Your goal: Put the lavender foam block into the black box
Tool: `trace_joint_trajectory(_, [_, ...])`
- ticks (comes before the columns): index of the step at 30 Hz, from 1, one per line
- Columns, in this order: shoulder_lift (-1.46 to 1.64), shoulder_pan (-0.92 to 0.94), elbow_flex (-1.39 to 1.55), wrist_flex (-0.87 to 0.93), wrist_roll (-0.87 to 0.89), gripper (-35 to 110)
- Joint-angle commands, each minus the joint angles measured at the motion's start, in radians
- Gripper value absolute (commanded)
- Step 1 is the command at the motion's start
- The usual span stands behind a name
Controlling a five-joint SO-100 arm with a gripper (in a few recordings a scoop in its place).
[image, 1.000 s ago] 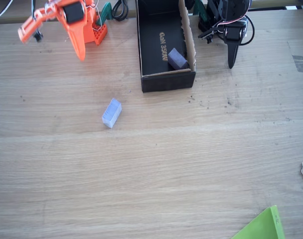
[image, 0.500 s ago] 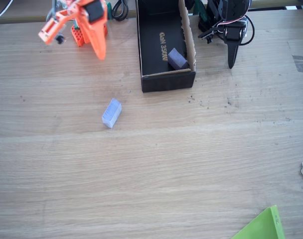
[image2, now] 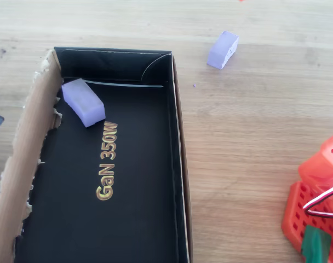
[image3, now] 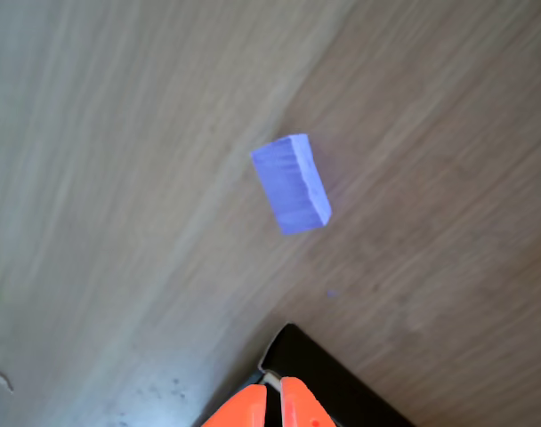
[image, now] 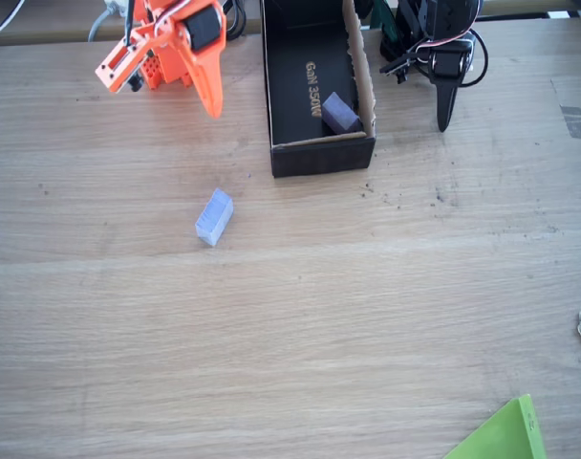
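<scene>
The lavender foam block (image: 214,217) lies alone on the wooden table, above the black box (image: 321,158) in the fixed view. From overhead the block (image2: 223,49) rests just outside the box's near left corner. My orange gripper (image: 215,107) hangs above the table left of the box, well short of the block, its tips pointing down. In the wrist view the two orange fingertips (image3: 272,396) sit together with nothing between them, the block (image3: 293,184) ahead of them and a box corner (image3: 333,391) close by.
A darker purple block (image: 340,113) lies inside the box near its front end, also seen from overhead (image2: 83,102) beside the raw brown wall (image2: 24,164). My arm's orange base (image2: 314,219) stands left of the box. A green sheet (image: 505,435) pokes in at the bottom right.
My gripper has swung to the right across the back of the table, closer to the box. The lavender block and the box have not moved.
</scene>
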Motion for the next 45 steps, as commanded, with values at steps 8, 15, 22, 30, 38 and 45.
trace_joint_trajectory(8, [0.018, 0.071, -0.023, 0.095, 0.299, 0])
trace_joint_trajectory(15, [0.000, 0.064, -0.032, 0.104, 0.328, 0])
trace_joint_trajectory(22, [-0.089, 0.052, -0.100, 0.107, 0.342, 0])
trace_joint_trajectory(30, [-0.219, 0.058, -0.241, 0.166, 0.357, 0])
trace_joint_trajectory(38, [-0.319, 0.064, -0.295, 0.150, 0.371, 0])
trace_joint_trajectory(45, [-0.433, 0.074, -0.379, 0.160, 0.379, 0])
